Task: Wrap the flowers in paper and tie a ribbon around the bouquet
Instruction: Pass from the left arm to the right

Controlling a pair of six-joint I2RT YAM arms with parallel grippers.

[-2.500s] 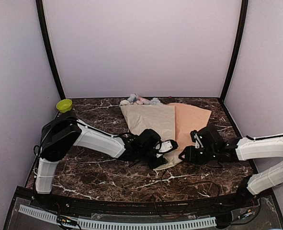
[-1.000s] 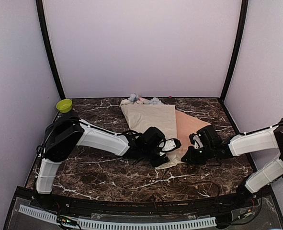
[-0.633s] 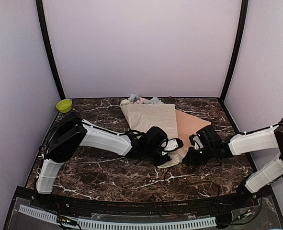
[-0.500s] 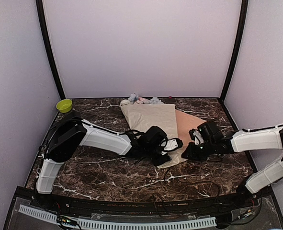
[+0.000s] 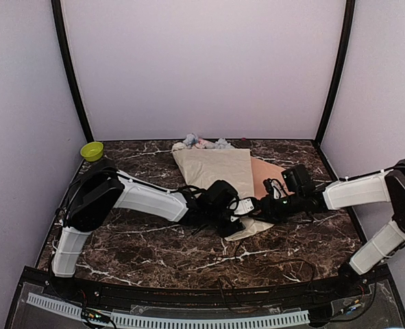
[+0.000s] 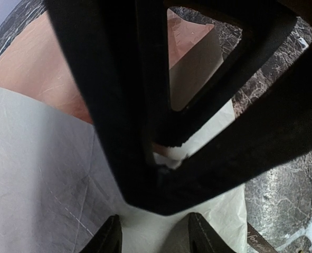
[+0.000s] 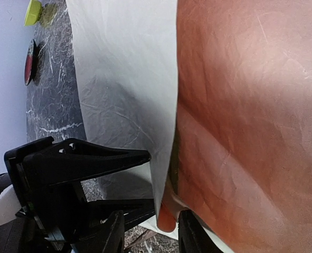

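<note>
- Over the last second the right arm has reached further left across the dark marbled tabletop (image 5: 133,240). The right hand (image 7: 150,234) has gone from about half open to about a third open. The left arm has hardly shifted.
- Less of the peach side of the paper (image 5: 212,171) shows than a couple of seconds ago. It is now only a narrow patch to the right of the beige flap.
- The paper lies in the middle of the tabletop, its wide end toward the back wall and its narrow end toward the arms. The beige face is folded over on top.
- The flowers (image 5: 201,143) show as a small cluster of pink, white and pale blue heads poking out past the far edge of the paper. Their stems are hidden under it.
- The two hands meet at the narrow near end of the paper, very close together.
- In the right wrist view, the right hand's fingers stand apart. The curled peach edge of the fold lies loose in the gap between them, clear of one finger at least.
- In the left wrist view, the left hand (image 6: 154,240) is about half open with its tips down at the beige paper. It seems to hold nothing, though the right hand's black frame blocks much of that view.
- A small lime-green bowl (image 5: 91,150) sits at the far left corner, well apart from the paper.
</note>
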